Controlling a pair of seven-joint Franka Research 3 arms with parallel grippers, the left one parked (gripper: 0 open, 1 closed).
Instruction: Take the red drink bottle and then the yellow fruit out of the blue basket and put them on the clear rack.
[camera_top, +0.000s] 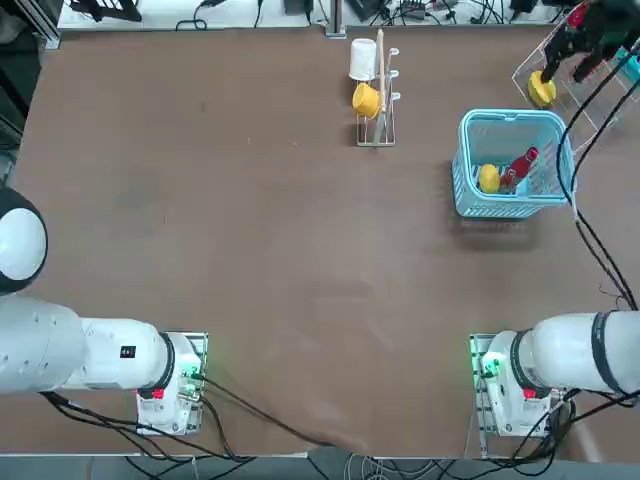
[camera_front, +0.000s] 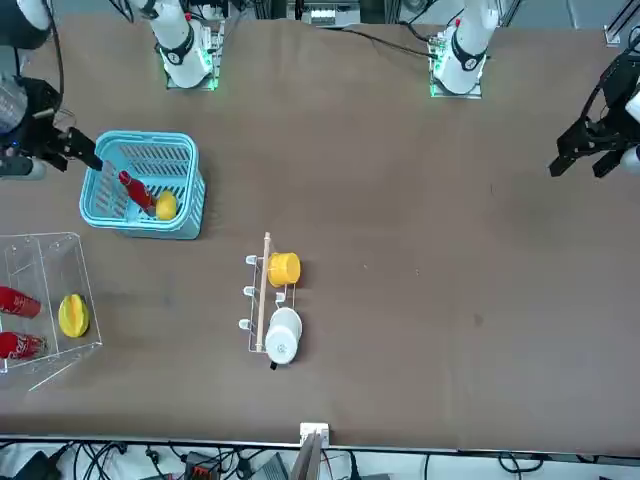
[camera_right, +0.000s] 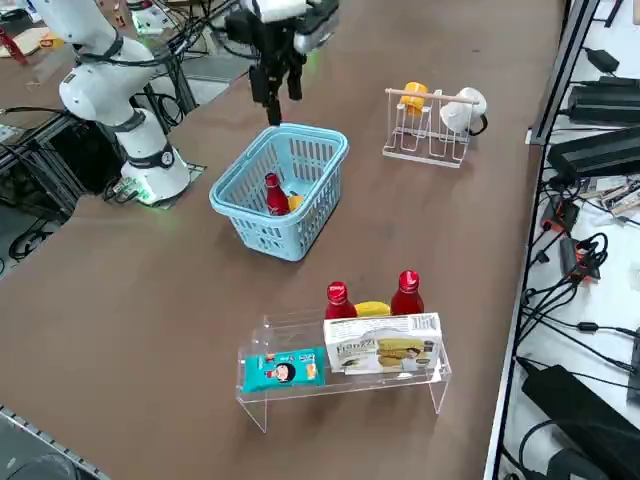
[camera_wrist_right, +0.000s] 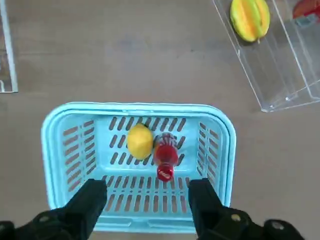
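Note:
The blue basket (camera_top: 510, 116) (camera_wrist_right: 135, 106) stands at the right side of the table. Inside it, the red drink bottle (camera_top: 522, 165) (camera_wrist_right: 165, 152) leans cap-up, touching the small yellow fruit (camera_top: 488, 178) (camera_wrist_right: 140, 141) beside it. My right gripper (camera_right: 280, 105) (camera_wrist_right: 147, 200) hangs open well above the basket's near rim, holding nothing. Beyond the basket stands the clear rack (camera_right: 340, 380) (camera_front: 50, 242), also seen in the wrist view (camera_wrist_right: 280, 65).
The rack holds two red bottles (camera_right: 338, 300), a larger yellow fruit (camera_front: 72, 314) and two snack boxes (camera_right: 380, 352). A thin peg stand (camera_top: 377, 92) with a white and a yellow cup stands to the basket's left at the table's far side.

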